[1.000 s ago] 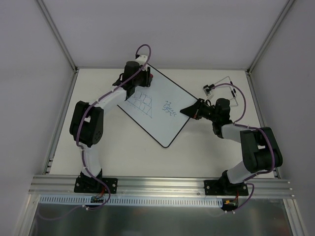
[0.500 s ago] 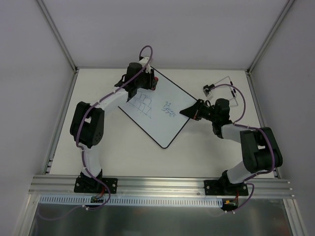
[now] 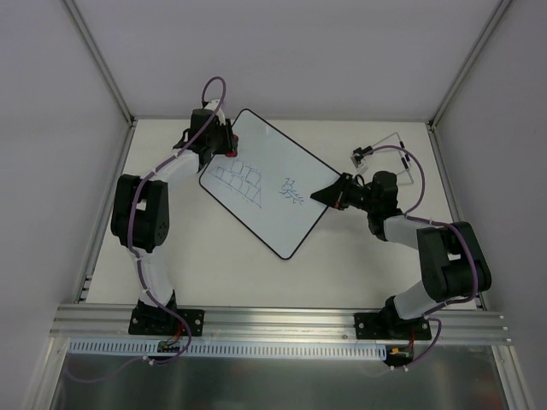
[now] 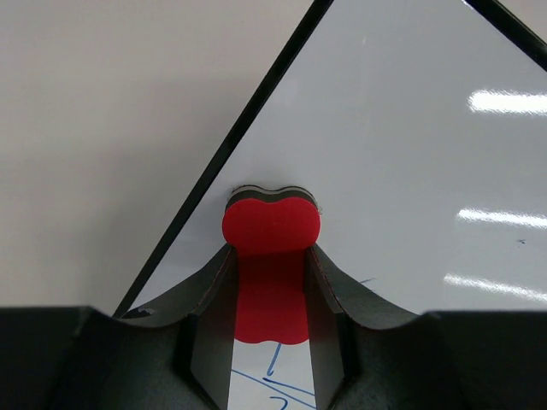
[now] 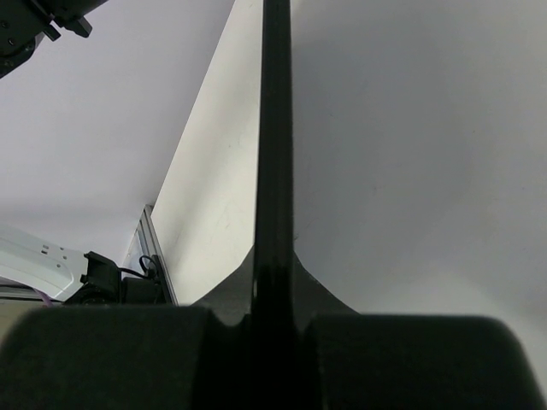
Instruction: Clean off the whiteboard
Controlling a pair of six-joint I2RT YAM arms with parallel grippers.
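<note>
Shows the whiteboard [image 3: 278, 149] held up off the table [image 3: 188, 256], at the far middle, between the two arms. Sets it diagonally: long axis from far left to near right, one corner pointing at the back wall, the opposite one toward the arm bases. Bears dark pen marks: a brick-like grid [image 3: 242, 178] toward the left corner, a scribble [image 3: 293, 190] nearer the right one. Pinches the red eraser [image 4: 272, 224] in the left gripper [image 4: 272, 252], jaws closed on its narrow waist, its rounded end against the white surface just inside the far-left short edge. Clamps the right gripper [image 3: 329, 195] fully closed on the board's black rim [image 5: 275, 128] at the right corner, seen edge-on between the fingers.
</note>
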